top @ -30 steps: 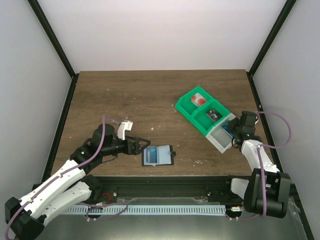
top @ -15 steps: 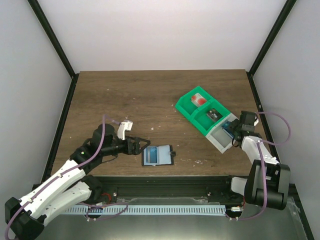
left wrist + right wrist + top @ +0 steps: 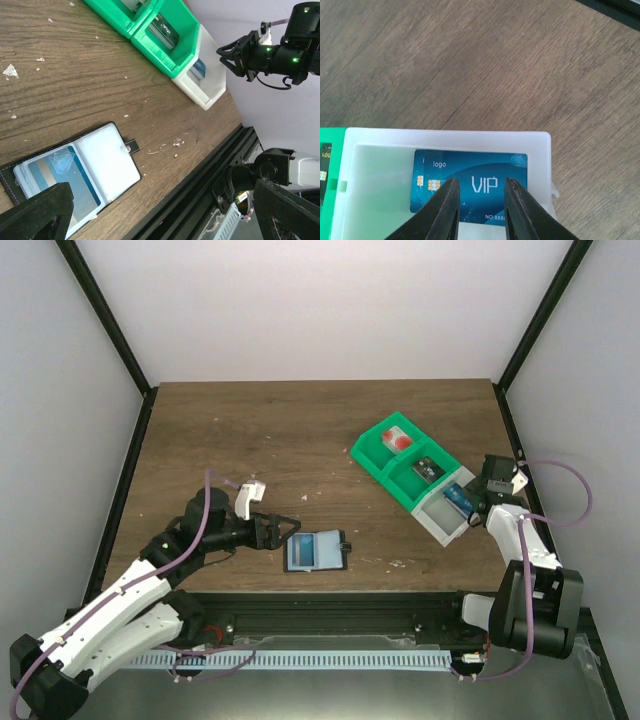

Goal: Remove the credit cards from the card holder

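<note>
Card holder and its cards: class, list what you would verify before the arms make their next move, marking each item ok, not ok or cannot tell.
1. Card holder lies open, slots facing up: ok.
2. Holder emptied of cards: not ok; a blue card sits in a slot.
3. Left gripper has its fingers open beside the holder: ok.
4. Those fingers touching the holder: cannot tell.
5. VIP card lies inside the white tray: ok.
6. Right gripper has its fingers open and holds nothing: ok.
</note>
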Available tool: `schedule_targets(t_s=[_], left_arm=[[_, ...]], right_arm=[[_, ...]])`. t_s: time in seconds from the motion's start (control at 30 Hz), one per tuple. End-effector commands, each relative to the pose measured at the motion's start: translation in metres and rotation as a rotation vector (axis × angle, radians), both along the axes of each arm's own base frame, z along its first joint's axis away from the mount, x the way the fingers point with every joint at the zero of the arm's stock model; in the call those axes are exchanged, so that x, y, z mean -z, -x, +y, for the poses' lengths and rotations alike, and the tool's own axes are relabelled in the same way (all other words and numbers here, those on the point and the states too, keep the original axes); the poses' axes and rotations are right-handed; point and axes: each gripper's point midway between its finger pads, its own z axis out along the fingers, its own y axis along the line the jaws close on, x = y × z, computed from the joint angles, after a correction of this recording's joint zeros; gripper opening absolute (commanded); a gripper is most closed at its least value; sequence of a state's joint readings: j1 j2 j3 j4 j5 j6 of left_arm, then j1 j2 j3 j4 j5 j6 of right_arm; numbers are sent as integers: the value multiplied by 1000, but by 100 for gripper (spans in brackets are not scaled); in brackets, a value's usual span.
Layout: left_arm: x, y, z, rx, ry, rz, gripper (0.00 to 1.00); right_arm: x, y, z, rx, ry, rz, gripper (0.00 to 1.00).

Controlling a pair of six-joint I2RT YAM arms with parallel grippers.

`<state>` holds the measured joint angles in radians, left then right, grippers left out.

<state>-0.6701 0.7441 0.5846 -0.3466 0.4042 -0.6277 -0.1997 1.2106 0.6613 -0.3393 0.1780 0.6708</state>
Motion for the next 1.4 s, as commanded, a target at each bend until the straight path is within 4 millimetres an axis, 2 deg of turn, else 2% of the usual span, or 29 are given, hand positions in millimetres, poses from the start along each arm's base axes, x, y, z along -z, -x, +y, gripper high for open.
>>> schedule_targets(t_s=[0.0, 0.17, 0.33, 0.43, 0.7, 0.73, 0.83, 0.97, 1.03, 1.17, 1.37], left_arm=[[1, -1, 1, -4, -2, -4, 100], [6, -1, 0, -5, -5, 11, 100], [12, -4, 0, -17, -20, 33, 99], [17, -4, -3, -18, -12, 58, 97], [43, -12, -1, -84, -14, 116, 83], [46, -13, -2, -92, -11, 127, 79], [55, -15, -3, -107, 2, 151, 59], [76, -19, -3, -135, -6, 190, 46], [87, -19, -3, -147, -18, 212, 27], [108, -17, -3, -150, -27, 256, 0], [135, -13, 1, -173, -44, 307, 0]], right_arm=[[-22, -6, -2, 8, -8, -45, 27], [-47, -22, 27, -172, -75, -147, 28], [-72, -24, 54, -305, -139, -227, 30], [-75, -21, 76, -381, -226, -214, 30], [-73, -3, 157, -629, -339, -211, 28], [-74, 0, 168, -656, -354, -217, 28], [-73, 13, 204, -749, -410, -231, 28], [-63, 30, 244, -829, -491, -224, 26], [-54, 37, 262, -870, -498, -192, 26], [-33, 54, 299, -981, -522, -129, 26], [-14, 82, 346, -1120, -570, -61, 27]])
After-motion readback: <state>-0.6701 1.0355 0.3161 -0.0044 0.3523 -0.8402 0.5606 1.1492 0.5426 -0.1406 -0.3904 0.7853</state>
